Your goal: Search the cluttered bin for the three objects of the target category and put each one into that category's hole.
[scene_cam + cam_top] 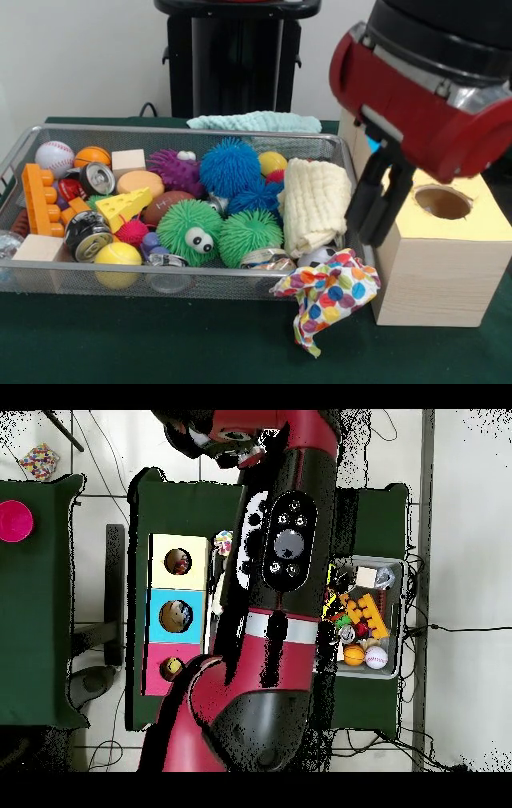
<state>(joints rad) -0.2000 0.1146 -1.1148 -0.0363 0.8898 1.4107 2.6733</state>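
1. Your claw [374, 210] hangs just beside the right end of the wire bin [24, 156], its two dark fingers [358, 204] closed with nothing between them; the red and black arm [432, 96] fills the corner above it.
2. The claw touches neither cloth. The cream folded cloth [316, 204] lies inside the bin at that same end, and the polka-dot cloth [328, 294] drapes over the bin's front rim onto the tabletop [160, 344].
3. A pale green cloth [256, 122] lies just behind the bin's far rim.
4. On the far side of the claw from the bin stands a wooden box [448, 272] with a yellow top and a round hole [442, 202].
5. Inside the bin you see fuzzy balls in blue [230, 166], green [190, 232] and purple [174, 170], a baseball [54, 157], orange building bricks [40, 200], a cheese wedge [124, 206], cans [86, 234] and wooden blocks [128, 160].
6. From overhead, the arm [285, 554] covers the middle of the bin [398, 619]; the box [160, 614] shows yellow, blue and pink sections, each with a hole.
7. The tabletop is dark green; a plain pale wall [80, 56] rises behind the bin.
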